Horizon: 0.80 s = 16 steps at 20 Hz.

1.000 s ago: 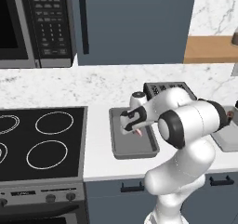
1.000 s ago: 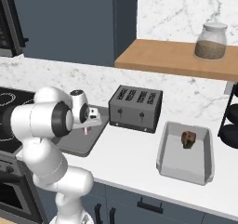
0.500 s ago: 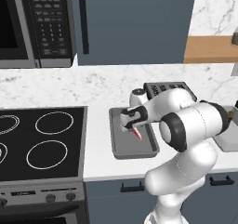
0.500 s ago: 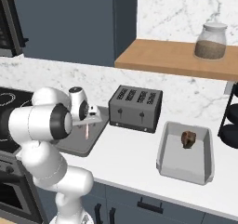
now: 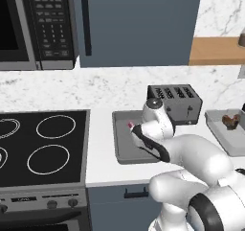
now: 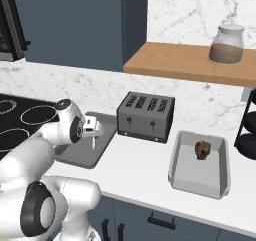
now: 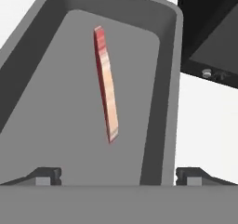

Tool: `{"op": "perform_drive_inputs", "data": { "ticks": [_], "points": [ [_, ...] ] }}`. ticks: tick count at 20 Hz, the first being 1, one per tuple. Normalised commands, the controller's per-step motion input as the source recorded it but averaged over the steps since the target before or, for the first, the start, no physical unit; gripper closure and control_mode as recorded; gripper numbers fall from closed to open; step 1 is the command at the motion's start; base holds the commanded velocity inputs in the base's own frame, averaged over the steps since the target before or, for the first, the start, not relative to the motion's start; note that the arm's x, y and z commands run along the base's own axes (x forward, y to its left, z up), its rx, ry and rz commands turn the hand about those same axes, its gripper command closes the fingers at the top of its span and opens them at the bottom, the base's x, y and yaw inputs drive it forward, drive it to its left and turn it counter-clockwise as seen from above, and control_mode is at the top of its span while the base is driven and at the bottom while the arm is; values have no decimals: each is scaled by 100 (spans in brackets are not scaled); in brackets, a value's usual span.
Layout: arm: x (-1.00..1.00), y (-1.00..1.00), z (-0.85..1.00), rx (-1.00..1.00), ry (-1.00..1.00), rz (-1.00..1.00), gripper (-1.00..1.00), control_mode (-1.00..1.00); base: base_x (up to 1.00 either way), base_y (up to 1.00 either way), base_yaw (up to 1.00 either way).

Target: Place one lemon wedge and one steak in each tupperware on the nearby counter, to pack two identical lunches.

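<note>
A: Where's the steak [image 7: 106, 86] relative to the hand [image 7: 118, 174]?

B: Straight ahead of it, edge-on inside the tray [image 7: 42, 125], long axis running away from the fingertips [image 7: 46, 175]. The hand is spread wide, gripping nothing.

A: And the other tray [image 6: 197, 177]?

B: Right of the toaster [image 6: 146, 116] on the worktop [image 6: 135, 170], something brown in it

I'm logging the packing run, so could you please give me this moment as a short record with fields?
gripper: open, above the left tupperware
steak: thin slab seen edge-on between the spread fingers, over the tray floor; whether it rests there I cannot tell
right tupperware: on the counter, right of the toaster, holding one dark brown piece
lemon wedges: none in either tray
</note>
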Motion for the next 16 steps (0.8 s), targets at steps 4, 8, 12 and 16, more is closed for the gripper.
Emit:
{"op": "perform_drive_inputs", "data": {
  "ticks": [4, 8, 12, 16],
  "points": [
    [-100, -37, 41, 3, -29, -10, -100, -100, 0, 0, 0],
    [-100, -19, 46, 5, -25, -2, -100, -100, 0, 0, 0],
    [-100, 0, 32, 2, -18, 0, -100, -100, 0, 0, 0],
    [-100, 0, 3, 0, -8, 10, -100, -100, 0, 0, 0]
  ]
}}
